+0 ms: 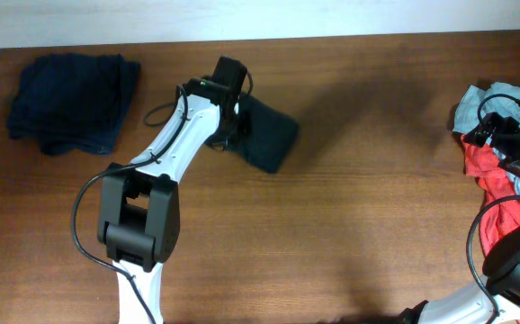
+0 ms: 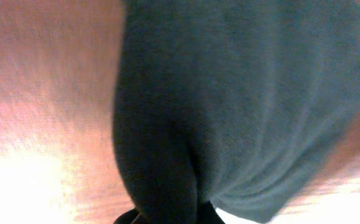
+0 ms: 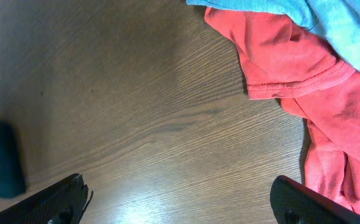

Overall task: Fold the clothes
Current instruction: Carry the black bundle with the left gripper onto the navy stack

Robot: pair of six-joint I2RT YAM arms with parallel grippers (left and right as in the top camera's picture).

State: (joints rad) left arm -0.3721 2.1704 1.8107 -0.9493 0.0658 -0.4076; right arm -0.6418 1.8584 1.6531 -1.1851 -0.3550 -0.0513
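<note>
A black garment [image 1: 269, 135], folded into a compact bundle, hangs just over the wooden table behind the centre. My left gripper [image 1: 231, 121] is at its left edge, shut on a pinch of the fabric. In the left wrist view the dark cloth [image 2: 230, 93] fills most of the picture and bunches down into the closed jaws of the left gripper [image 2: 167, 214]. Over bare wood beside a red garment [image 3: 292, 62], my right gripper [image 3: 180, 202] stands wide open and holds nothing. A light blue garment [image 3: 329, 18] lies over the red one.
A folded dark navy pile [image 1: 71, 99] sits at the back left. At the right edge is a loose heap of grey-blue [image 1: 480, 103] and red clothes [image 1: 503, 198], with my right arm [image 1: 512, 135] above it.
</note>
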